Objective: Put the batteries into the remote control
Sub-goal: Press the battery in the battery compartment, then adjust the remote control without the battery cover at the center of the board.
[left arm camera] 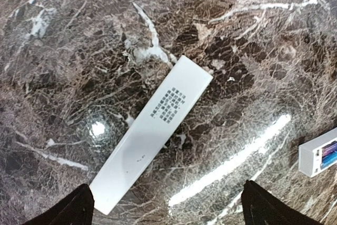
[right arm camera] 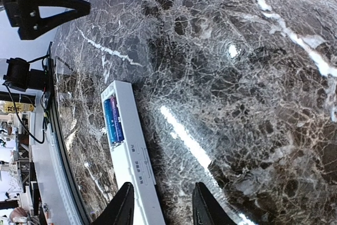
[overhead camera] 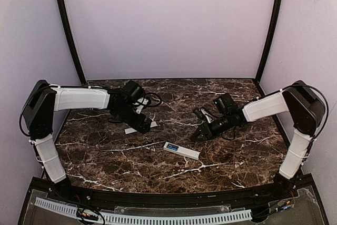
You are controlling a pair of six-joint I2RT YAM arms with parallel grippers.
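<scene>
The white remote control (overhead camera: 181,150) lies flat near the table's middle, its back facing up. Two blue batteries (right arm camera: 113,119) sit side by side in its open compartment, and they show again at the remote's end (left arm camera: 318,154) in the left wrist view. My right gripper (right arm camera: 163,206) hovers open over the remote's other end, which runs along the inside of one finger (right arm camera: 121,206). It holds nothing. My left gripper (left arm camera: 168,212) stands wide open above a flat white cover strip (left arm camera: 152,133) with small print, not touching it.
The dark marble table (overhead camera: 105,156) has a black front rail (overhead camera: 158,198). The cover strip (overhead camera: 139,127) lies left of the remote, under the left gripper (overhead camera: 143,125). The right gripper (overhead camera: 200,134) is just right of the remote. Lilac walls close the back and sides.
</scene>
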